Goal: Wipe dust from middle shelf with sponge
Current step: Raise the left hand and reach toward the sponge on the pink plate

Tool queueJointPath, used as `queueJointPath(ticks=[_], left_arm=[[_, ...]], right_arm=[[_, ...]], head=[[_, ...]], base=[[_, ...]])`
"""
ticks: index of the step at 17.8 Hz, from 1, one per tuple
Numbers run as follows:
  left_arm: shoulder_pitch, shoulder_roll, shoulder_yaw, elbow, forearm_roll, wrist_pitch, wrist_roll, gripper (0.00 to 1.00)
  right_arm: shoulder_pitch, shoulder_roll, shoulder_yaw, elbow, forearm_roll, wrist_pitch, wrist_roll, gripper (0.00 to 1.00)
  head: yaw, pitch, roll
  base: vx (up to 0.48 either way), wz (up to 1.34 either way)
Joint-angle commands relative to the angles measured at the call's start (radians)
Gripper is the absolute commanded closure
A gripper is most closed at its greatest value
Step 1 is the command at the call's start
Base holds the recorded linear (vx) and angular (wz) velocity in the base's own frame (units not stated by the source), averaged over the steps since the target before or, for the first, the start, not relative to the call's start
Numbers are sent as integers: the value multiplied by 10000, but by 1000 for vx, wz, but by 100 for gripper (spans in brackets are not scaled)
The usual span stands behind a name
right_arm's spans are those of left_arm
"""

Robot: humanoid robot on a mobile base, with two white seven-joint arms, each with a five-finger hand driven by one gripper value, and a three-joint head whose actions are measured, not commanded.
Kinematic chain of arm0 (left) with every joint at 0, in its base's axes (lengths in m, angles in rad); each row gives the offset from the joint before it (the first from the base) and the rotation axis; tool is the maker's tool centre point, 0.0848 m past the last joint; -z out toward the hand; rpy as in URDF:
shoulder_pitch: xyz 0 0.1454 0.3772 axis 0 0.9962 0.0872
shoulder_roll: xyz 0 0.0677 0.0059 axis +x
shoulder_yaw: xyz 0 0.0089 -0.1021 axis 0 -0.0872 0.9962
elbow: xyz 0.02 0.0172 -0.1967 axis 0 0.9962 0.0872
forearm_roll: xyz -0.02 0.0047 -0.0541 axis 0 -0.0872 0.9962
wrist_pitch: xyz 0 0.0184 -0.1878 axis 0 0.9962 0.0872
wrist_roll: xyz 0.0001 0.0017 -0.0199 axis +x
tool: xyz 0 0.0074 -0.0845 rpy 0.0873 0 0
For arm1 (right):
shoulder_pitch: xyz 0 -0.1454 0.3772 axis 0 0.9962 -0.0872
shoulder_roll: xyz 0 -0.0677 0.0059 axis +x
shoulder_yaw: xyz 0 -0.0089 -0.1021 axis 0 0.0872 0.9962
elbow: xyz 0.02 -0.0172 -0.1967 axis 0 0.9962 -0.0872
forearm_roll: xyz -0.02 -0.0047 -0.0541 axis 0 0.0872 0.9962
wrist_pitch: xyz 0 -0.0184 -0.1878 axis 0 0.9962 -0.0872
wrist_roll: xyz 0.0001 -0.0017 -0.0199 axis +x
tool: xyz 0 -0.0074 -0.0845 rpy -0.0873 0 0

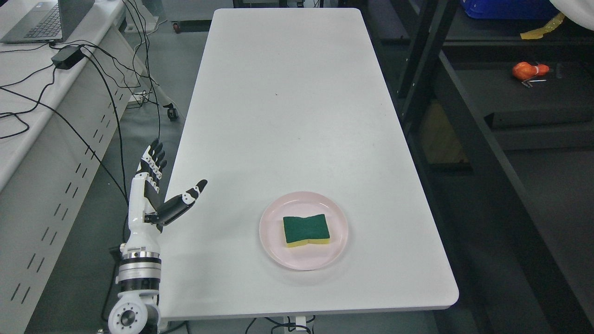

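Green-topped sponge (306, 230) flat on pink plate (274, 241), well to the right of left hand (153, 195). Fingers spread wide, thumb out, holding nothing, hovering off table (287, 116) edge; likely readied for a grasp. Shelf (533, 93) farther right.

Robotics lab or test bay; left hand (151, 195) raised at the edge of a plain white table (287, 116); beyond the hand, to its left, a perforated white bench (41, 153) with laptop (41, 21), power brick (67, 57) and trailing black cables (106, 93); far right of the hand, black metal shelving (464, 125); grey floor.
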Motion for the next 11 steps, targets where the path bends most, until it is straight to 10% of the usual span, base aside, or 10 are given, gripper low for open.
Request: queueJointPath(ticks=[1, 5, 11], left_arm=[[-5, 174, -171, 16, -153, 31, -5, 2], [-174, 565, -110, 92, -168, -259, -907, 2], [-1965, 3493, -736, 583, -3473, -2571, -4584, 4]], right_arm=[[1, -175, 8, -174, 0, 7, -3, 0], [1, -175, -7, -174, 0, 7, -3, 0], [1, -175, 8, -174, 0, 7, -3, 0]], head=[[0, 0, 0], [0, 1, 0], [0, 1, 0]], base=[[0, 0], [0, 0], [0, 0]])
